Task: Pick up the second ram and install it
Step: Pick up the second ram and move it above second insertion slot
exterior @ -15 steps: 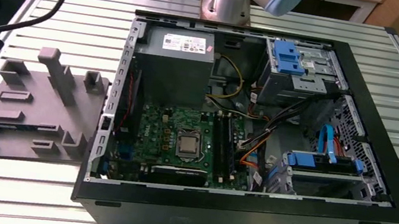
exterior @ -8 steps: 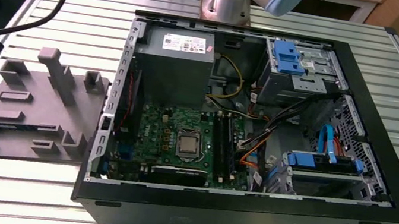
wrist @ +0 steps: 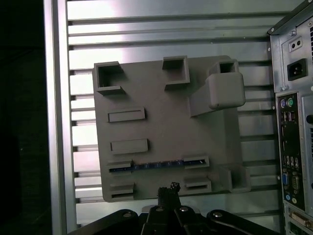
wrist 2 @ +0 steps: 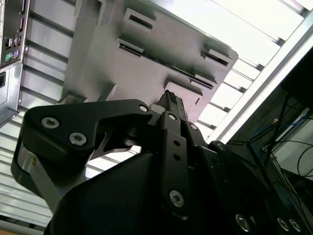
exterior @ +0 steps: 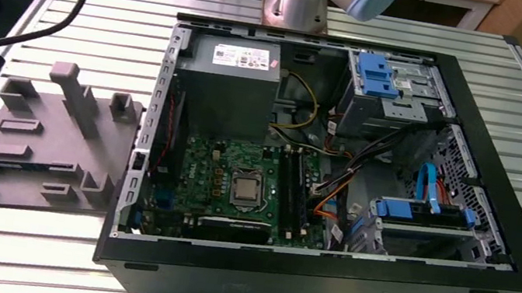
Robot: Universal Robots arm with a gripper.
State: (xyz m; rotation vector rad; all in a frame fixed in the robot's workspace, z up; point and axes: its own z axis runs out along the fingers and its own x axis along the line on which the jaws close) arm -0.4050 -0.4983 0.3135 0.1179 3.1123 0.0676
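The table is ribbed bare metal, bright and faintly brushed. The tray is smooth, matt grey plastic. The ram stick shows a dark blue-green board edge with a slight sheen. The gripper is matt black with shiny metal screw heads. The computer case is matt black outside and bare grey sheet metal inside, with glossy blue plastic clips.

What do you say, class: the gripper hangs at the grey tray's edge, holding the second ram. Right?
No. The gripper hangs at the grey tray's edge, but the second ram lies in the tray, between two raised blocks; the first wrist view shows it.
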